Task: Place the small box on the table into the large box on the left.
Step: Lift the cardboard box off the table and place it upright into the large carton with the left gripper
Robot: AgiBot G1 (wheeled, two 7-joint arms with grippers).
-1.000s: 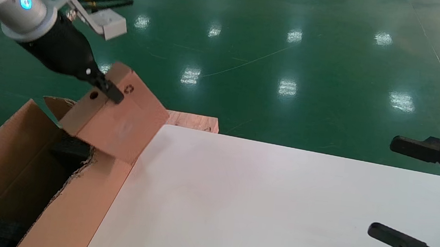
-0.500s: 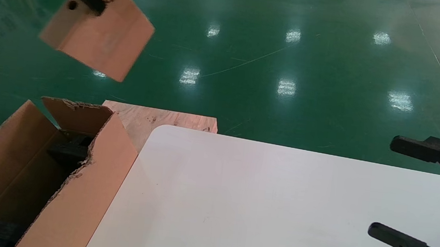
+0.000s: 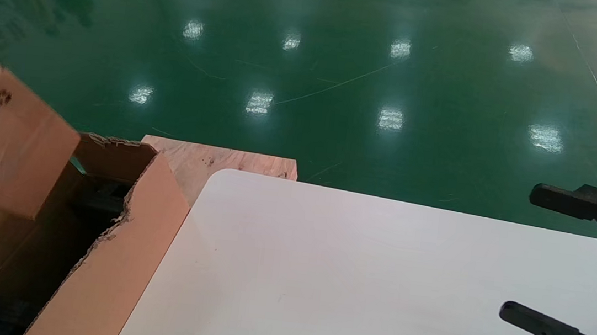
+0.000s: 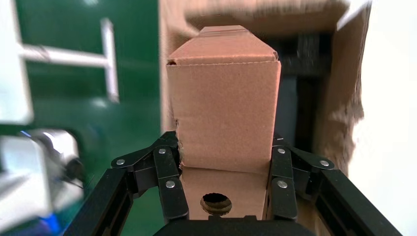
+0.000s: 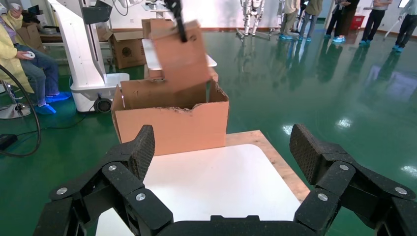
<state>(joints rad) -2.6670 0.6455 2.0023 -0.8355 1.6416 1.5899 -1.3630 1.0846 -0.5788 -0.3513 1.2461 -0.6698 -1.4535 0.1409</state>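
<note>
Two grippers, one small box (image 3: 6, 153), one large box (image 3: 117, 259), one table (image 3: 347, 283).

small box (image 4: 223, 113) is matt cardboard, large box (image 3: 117, 259) ragged corrugated card, table (image 3: 375, 286) smooth white, floor (image 3: 342, 72) glossy green.

A glossy green floor (image 3: 340, 83) fills the far part of the head view, dotted with bright reflections of ceiling lights. A bare plywood board (image 3: 221, 160) sticks out from under the white tabletop. In the right wrist view, a white machine stand (image 5: 81, 54) rises from the floor, with a second brown carton (image 5: 127, 48) just beside it. Next to the stand a seated person in a yellow top (image 5: 19, 54) holds a small white object. Across the floor from the stand, several people (image 5: 339, 19) stand by the wall.
</note>
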